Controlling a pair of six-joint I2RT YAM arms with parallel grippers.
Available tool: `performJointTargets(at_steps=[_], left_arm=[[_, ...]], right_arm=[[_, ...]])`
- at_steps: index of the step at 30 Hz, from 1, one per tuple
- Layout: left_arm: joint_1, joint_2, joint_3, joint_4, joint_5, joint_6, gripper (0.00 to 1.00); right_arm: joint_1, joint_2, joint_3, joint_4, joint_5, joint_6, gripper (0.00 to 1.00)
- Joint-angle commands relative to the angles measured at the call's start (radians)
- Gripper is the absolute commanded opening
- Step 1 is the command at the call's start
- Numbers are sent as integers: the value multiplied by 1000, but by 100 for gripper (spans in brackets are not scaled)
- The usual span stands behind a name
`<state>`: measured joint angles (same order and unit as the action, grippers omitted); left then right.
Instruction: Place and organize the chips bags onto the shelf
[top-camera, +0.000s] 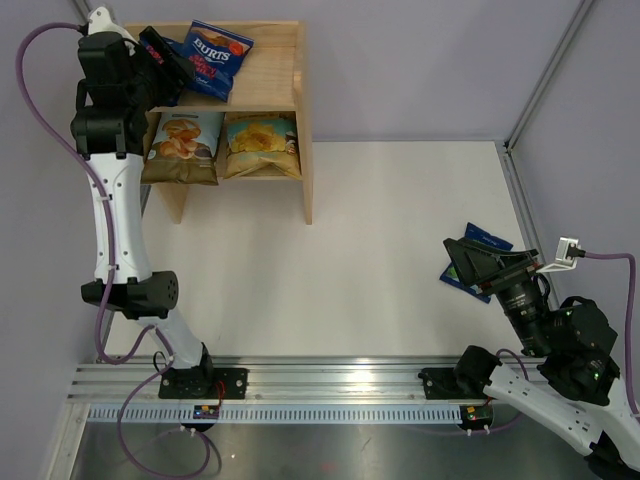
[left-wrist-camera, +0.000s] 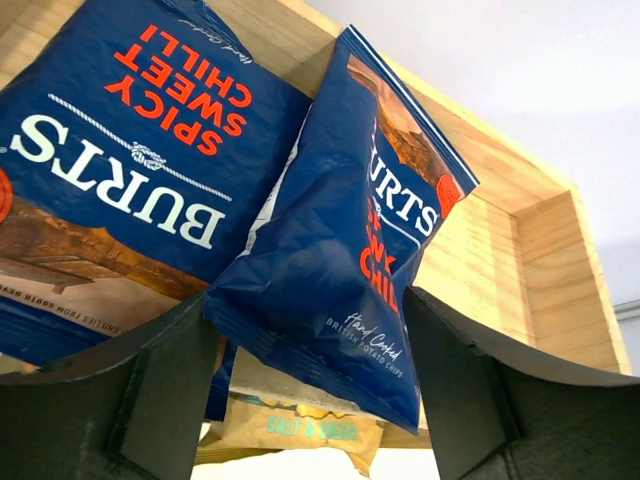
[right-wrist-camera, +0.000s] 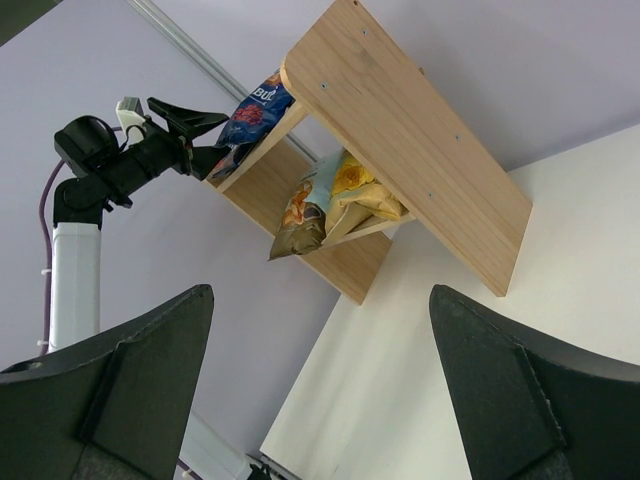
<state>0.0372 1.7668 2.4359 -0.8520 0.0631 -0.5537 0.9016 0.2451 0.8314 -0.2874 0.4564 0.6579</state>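
The pine shelf stands at the back left. One dark-blue Burts bag lies flat on its top tier. My left gripper is at the top tier's left end. In the left wrist view my left gripper is closing on a second Burts bag, standing on edge against the flat one. The light-blue Cassava bag and the yellow bag sit on the lower tier. A dark-blue bag lies on the table at the right, its lettering hidden. My right gripper hovers over it, open and empty.
The aluminium rail runs along the near edge with both arm bases on it. A metal frame edge borders the table on the right. The shelf and my left gripper show in the right wrist view.
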Motion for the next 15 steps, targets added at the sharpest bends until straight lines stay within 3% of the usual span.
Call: performJointTargets(at_steps=[1,10,15], left_arm=[[-17,-43,45,4,-54,70,72],[-31,-53,35,8,-59,97,40],[-30,-58,-3,11,-105,86,34]], right_arm=[[5,5,3,13,36,-14,97],[5,-12,0,5,41,-14,98],[5,-17,2,-2,41,-14,98]])
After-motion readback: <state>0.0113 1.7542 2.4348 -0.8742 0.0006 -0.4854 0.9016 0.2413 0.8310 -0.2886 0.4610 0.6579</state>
